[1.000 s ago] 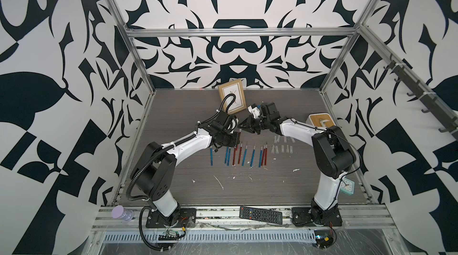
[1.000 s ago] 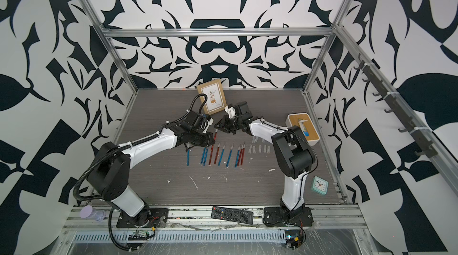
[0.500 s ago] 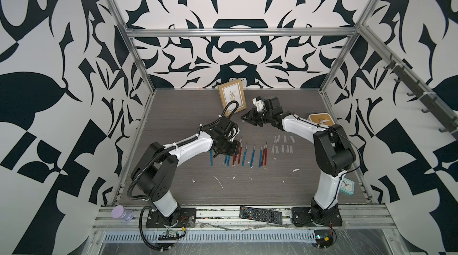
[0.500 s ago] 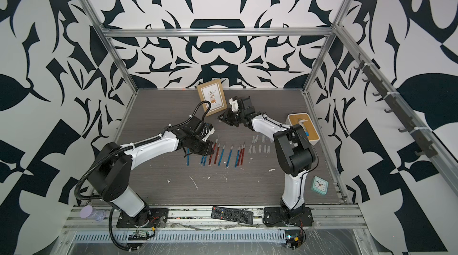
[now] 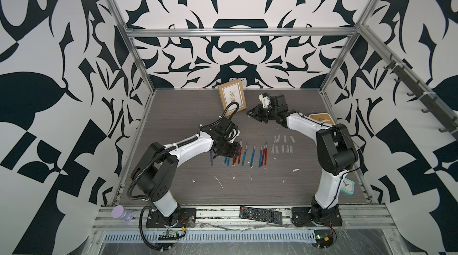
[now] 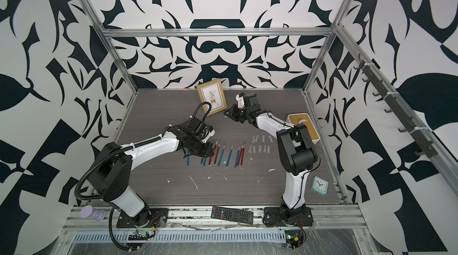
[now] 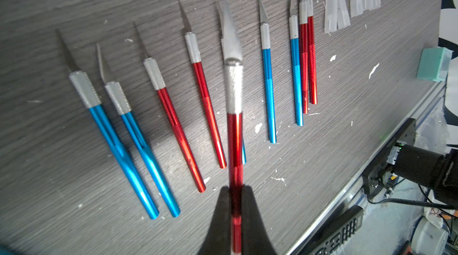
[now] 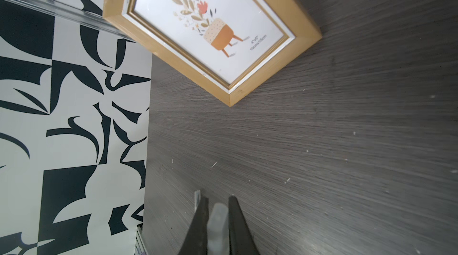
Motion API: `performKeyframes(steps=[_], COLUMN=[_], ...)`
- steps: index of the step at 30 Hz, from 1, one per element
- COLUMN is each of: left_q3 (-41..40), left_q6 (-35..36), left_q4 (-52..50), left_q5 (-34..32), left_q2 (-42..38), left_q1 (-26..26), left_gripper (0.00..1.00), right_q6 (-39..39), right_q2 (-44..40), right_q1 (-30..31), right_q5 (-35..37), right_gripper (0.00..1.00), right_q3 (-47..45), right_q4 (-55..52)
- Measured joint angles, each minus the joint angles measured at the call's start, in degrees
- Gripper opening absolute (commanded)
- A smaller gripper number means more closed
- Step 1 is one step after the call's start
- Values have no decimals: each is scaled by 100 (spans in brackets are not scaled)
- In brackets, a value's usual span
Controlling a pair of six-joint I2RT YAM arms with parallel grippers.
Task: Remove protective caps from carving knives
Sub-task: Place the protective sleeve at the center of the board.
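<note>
**Two arms over a grey table, one gripping a knife and the other a cap.**

The left gripper [image 7: 235, 193] is clamped on the lower handle of a red knife [image 7: 234, 130] with its blade bare. It holds the knife over the row of knives [image 5: 244, 154] at the centre of the frame in both top views. In that row, blue and red handles lie side by side with their blades pointing toward the back wall. The right gripper [image 8: 218, 200] is closed on a cap [image 8: 218, 219], whitish and translucent. It hangs above the table [image 5: 272, 187] in the upper middle of the frame, just right of the picture frame [image 5: 232, 97]. The loose caps [image 5: 282, 145] lie in two short rows right of the knives, near but apart from them. A remote control [image 5: 260, 215] lies on the rail at the lower edge.
</note>
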Motion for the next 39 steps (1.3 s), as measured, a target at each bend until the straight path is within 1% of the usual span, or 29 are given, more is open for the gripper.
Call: performKeyframes(steps=[6, 12, 20, 26, 29, 34, 39], left_q3=[-13, -114, -160, -160, -160, -157, -133], left_q6=[-101, -221, -291, -280, -251, -232, -205], left_q4=[83, 221, 313, 332, 343, 374, 404], left_q5=[63, 151, 210, 221, 223, 223, 225], left_q2=[-66, -275, -404, -404, -404, -396, -299], left_q1=[116, 382, 629, 730, 748, 752, 752], left_gripper=[0, 0, 0, 0, 0, 0, 0], right_q6=[-286, -901, -1725, -2090, -2177, -2210, -2205], right_q2=[-275, -859, -1856, -2459, -2704, -2900, -2850], right_q1=[-393, -656, -647, -553, -439, -308, -186], right_q5=[28, 326, 916, 1364, 1510, 1606, 1668], right_gripper=[9, 10, 10, 10, 10, 10, 10], right_q3=[-234, -400, -1102, -1644, -1818, -2100, -2361], right_q4=[-332, -1080, -2277, -3248, -3560, -3891, -3993])
